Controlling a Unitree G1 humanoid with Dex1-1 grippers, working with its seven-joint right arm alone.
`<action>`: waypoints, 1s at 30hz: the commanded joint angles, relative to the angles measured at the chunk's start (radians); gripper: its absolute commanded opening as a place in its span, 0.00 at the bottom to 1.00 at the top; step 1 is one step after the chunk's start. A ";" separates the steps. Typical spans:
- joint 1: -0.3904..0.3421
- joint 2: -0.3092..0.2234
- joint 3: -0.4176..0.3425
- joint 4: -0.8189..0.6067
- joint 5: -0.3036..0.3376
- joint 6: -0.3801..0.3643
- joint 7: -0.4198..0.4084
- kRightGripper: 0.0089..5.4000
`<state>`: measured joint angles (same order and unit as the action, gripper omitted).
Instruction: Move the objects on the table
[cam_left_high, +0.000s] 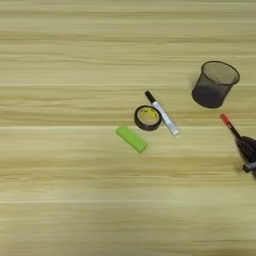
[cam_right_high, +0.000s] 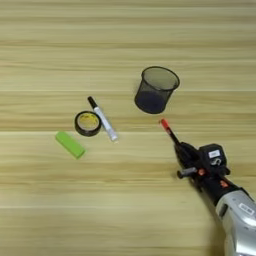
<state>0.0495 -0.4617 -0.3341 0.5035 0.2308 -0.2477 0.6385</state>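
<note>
The table (cam_right_high: 125, 210) fills your whole view, its pale wood planks running from left to right. Your silver forearm (cam_right_high: 240, 220) enters from the bottom right corner and points up and to the left. At its end the gripper (cam_right_high: 184, 152) is closed on the lower end of the pen (cam_right_high: 169, 131), whose red tip points up and left toward the cup. Whether the pen touches the table you cannot tell.

The black mesh cup (cam_right_high: 156, 90) stands upright, right of the table's middle and toward the far edge, open at the top. It is near the pen's red tip but apart from it.

Left of the cup lie three smaller things, close together near the middle of the table. The white marker (cam_right_high: 103, 119) lies on a slant with its black cap at the upper left end. The black tape roll (cam_right_high: 88, 123) with its yellow centre lies flat just beside the marker on its left, touching it or very nearly. The lime-green block (cam_right_high: 70, 144) lies flat, below and to the left of the roll, a little apart from it.
</note>
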 joint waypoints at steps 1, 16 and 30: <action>-0.041 -0.024 -0.006 0.040 -0.018 -0.007 -0.048 0.11; -0.145 0.004 0.025 0.131 -0.029 -0.046 -0.119 0.09; -0.278 0.013 0.065 0.231 -0.055 -0.054 -0.165 0.09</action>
<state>-0.1860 -0.4265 -0.2736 0.7423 0.1915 -0.3078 0.4877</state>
